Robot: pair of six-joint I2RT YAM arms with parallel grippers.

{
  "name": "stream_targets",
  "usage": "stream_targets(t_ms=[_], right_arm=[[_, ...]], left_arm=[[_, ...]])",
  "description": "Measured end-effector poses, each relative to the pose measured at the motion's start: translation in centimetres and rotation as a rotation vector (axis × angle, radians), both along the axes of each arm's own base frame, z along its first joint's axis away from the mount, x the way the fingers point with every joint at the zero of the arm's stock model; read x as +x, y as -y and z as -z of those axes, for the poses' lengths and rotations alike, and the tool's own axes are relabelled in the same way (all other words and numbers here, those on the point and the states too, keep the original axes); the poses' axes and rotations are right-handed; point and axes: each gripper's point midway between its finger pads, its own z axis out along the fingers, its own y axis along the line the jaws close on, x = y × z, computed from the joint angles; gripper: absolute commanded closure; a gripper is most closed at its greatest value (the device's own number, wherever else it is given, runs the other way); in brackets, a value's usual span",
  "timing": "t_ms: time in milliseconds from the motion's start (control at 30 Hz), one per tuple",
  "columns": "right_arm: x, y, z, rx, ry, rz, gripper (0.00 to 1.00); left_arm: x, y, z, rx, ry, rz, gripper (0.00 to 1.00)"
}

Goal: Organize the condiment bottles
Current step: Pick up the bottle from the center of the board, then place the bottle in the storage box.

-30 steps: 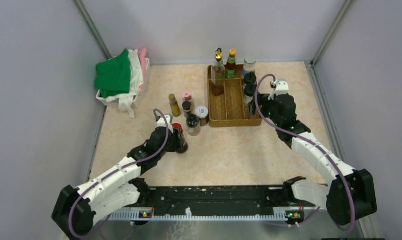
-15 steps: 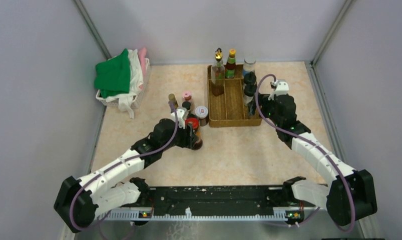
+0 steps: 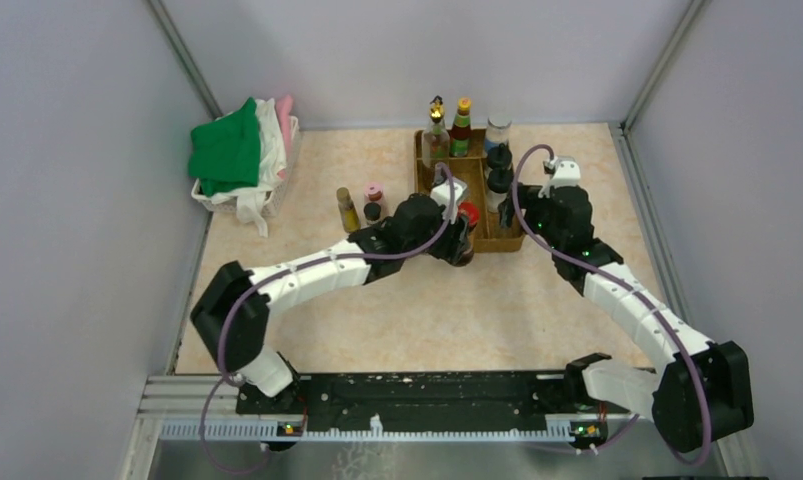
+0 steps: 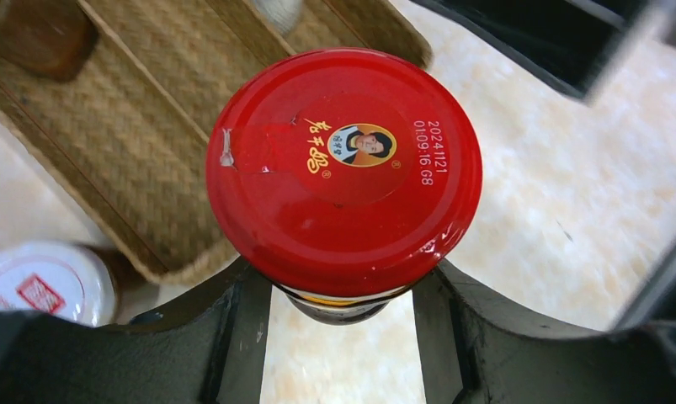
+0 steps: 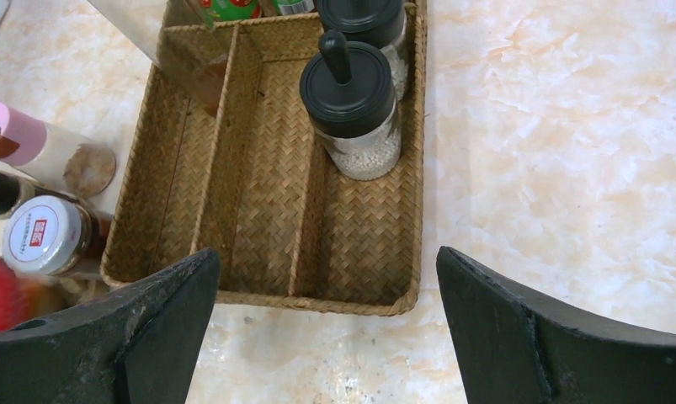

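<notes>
Left gripper (image 4: 343, 328) clamped on red-capped jar (image 4: 343, 168) at tray's (image 5: 258, 194) near end, not yet in; right gripper (image 5: 326, 261) empty, fingers apart, beside tray; several small bottles (image 3: 349, 210) loose on table; black-capped shakers (image 5: 351, 93) and far bottles (image 3: 462, 125) already in, so roughly half done.

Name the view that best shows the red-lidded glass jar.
Left wrist: red-lidded glass jar fills frame, lid print legible, left end effector clamping its neck. Top external: small red lid. Right wrist: red blur at left edge.
</notes>
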Motion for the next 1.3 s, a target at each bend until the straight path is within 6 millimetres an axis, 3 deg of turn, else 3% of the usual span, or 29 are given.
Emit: stream_targets(t_ms=[267,433,633,733,1033,1300], right_arm=[[-0.3,0.5,-0.2,0.01,-0.014,0.034,0.01],[-0.5,0.6,0.3,0.01,-0.035,0.039,0.01],[-0.7,0.6,0.5,0.007,-0.045,0.037,0.01],[-0.7,0.5,0.6,0.01,-0.047,0.031,0.01],[-1.2,0.3,2.0,0.013,-0.075,0.014,0.01],[-0.9,-0.1,2.0,0.032,-0.071,0.007,0.01]], left_arm=[[7.3,3.8,2.5,0.069,0.106,-0.113,1.0],[12.3,6.0,2.9,0.071,0.18,-0.164,1.0],[17.5,5.9,5.6,0.089,0.202,-0.218,1.0],[19.0,4.6,7.2,0.103,0.191,-0.249,1.0],[21.5,4.0,6.8,0.024,0.233,-0.284,1.0],[23.7,4.1,7.1,-0.055,0.301,-0.302,1.0]])
